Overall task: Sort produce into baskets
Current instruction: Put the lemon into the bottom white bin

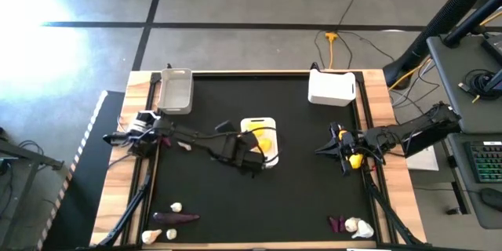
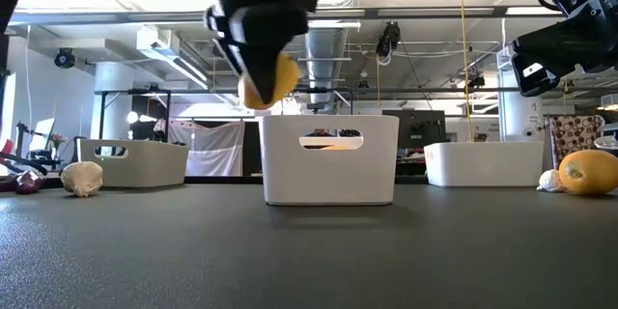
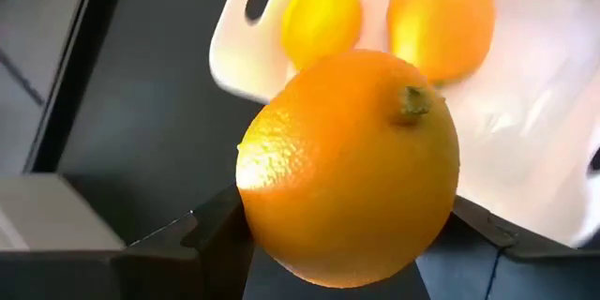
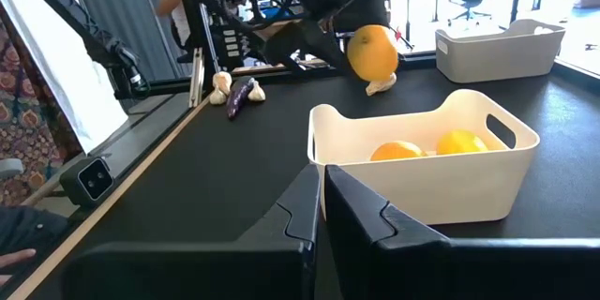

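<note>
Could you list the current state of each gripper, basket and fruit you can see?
left gripper: shut on the orange fruit, held above the middle basket.
right gripper: shut, empty, by the table's right side.
middle basket: upright, holding two yellow-orange fruits.
grey basket: upright, contents unclear.
white basket: upright, contents hidden.
yellow fruit: resting on the table.

You've got a bright orange fruit [image 3: 349, 164] with a pebbly skin and a tiny greenish-brown stem nub, sitting against dark jaws. The middle basket [image 4: 427, 171] is creamy white with two more yellow-orange fruits [image 4: 433, 148] inside. The surface [image 1: 290, 196] is matte black with a light wood border. There's a dark purple vegetable [image 1: 176, 218] beside pale off-white garlic bulbs [image 1: 176, 207], and the left basket [image 1: 176, 90] looks greyish.
</note>
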{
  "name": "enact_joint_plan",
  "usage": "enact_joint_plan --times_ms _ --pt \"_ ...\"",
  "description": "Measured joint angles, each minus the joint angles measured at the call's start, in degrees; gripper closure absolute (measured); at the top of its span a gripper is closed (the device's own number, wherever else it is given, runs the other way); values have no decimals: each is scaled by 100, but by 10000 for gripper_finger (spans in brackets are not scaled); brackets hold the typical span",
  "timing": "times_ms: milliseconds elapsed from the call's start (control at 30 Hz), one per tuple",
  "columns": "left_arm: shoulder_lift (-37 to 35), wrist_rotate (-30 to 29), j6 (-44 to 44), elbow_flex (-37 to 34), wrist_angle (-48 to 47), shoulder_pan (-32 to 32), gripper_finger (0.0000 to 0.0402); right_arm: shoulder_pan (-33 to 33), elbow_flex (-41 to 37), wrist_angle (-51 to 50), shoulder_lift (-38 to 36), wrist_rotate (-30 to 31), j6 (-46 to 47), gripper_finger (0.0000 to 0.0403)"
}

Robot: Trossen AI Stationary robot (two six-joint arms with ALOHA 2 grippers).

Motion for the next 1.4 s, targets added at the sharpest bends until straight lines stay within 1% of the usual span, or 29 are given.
enact_joint_plan --times_ms 67,133,267,367,567,767,900,1200,1400 --pt "0 -7 178 0 262 74 177 2 0 -1 0 0 0 390" --pt "0 -161 232 -1 500 141 177 2 -1 -1 0 -1 0 390" --pt "2 -959 55 -2 962 222 177 1 1 0 -1 -1 0 390" --pt "2 -1208 -97 -24 1239 273 177 2 0 1 -1 1 0 390" --pt "58 -1163 118 -61 1371 358 177 0 1 -1 -1 1 0 390" --pt "217 -226 165 -129 1516 527 177 1 1 0 0 -1 0 390" --pt "434 -78 215 -131 1519 605 177 0 0 -1 -6 1 0 390" --pt "793 -78 873 -131 1474 677 178 2 0 1 -6 0 0 390" --pt "916 -493 1228 -131 1443 748 175 2 1 1 -6 -1 0 390"
